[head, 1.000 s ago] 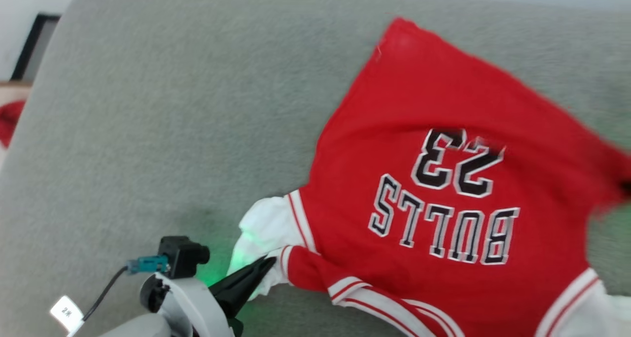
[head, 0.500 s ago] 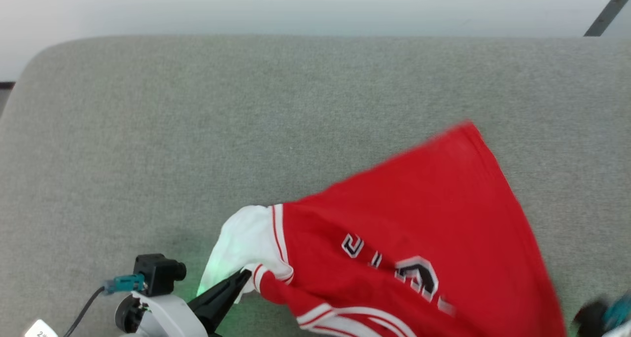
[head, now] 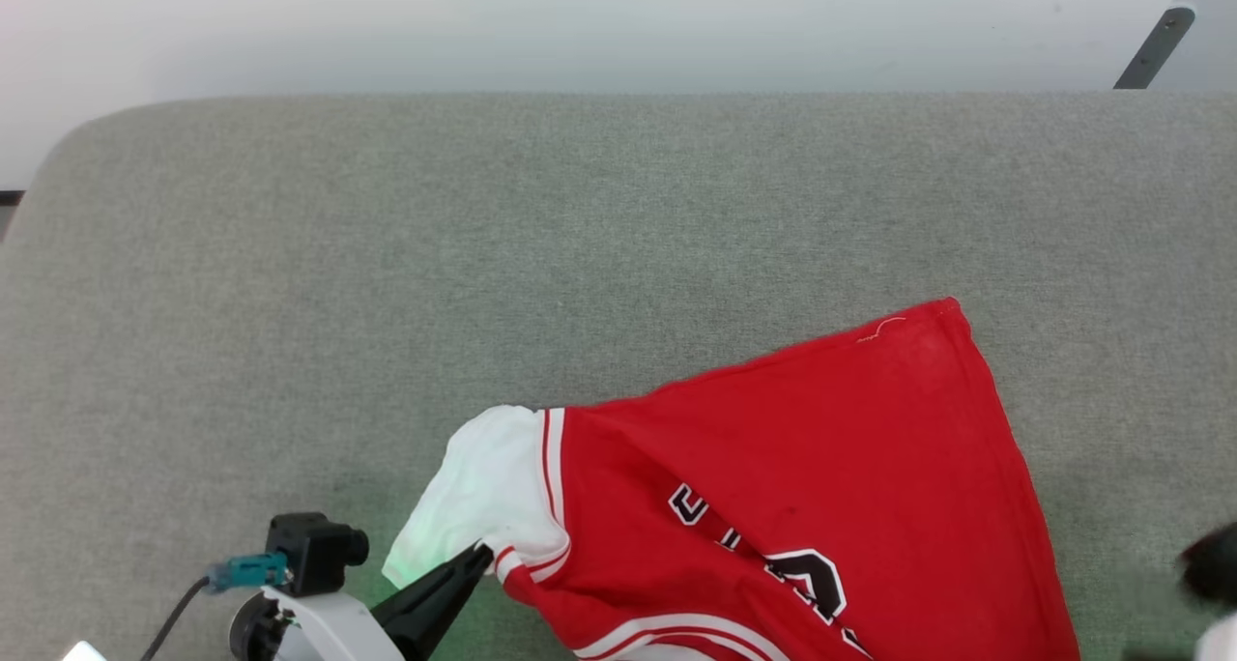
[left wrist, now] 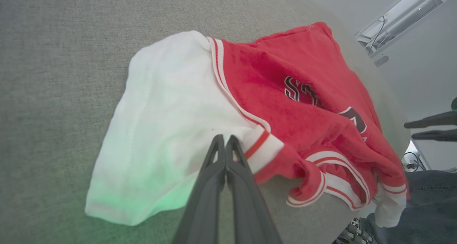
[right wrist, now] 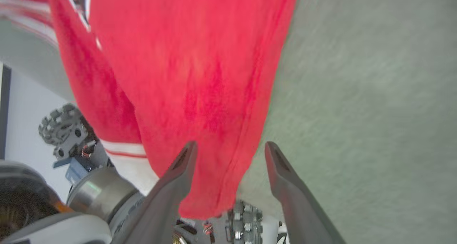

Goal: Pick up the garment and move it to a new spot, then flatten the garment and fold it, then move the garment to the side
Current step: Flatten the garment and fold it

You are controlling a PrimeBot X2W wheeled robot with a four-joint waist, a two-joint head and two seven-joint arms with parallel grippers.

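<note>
The garment (head: 821, 468), a red jersey with white sleeves, striped trim and black lettering, lies rumpled on the grey padded surface (head: 387, 255) at the near right. Its lower part hangs over the front edge. My left gripper (head: 480, 550) is shut, its tips pinching the white sleeve (left wrist: 160, 112) beside the striped cuff (left wrist: 264, 149). In the left wrist view the left gripper (left wrist: 225, 140) rests on that sleeve. My right gripper (right wrist: 230, 147) stands open with the red hem (right wrist: 228, 172) loose between its fingers. It shows as a dark blur (head: 1208, 564) at the right edge.
The grey surface stretches bare to the left and back, with a rounded far-left corner (head: 68, 149). A dark slanted bar (head: 1150, 47) stands beyond the back right. Robot base parts (right wrist: 68, 130) and blue denim (left wrist: 428, 201) lie below the front edge.
The right gripper has opened and let go of the red hem. The garment's raised side has dropped flat onto the surface. The camera view has shifted. The left gripper stays at the cuff.
</note>
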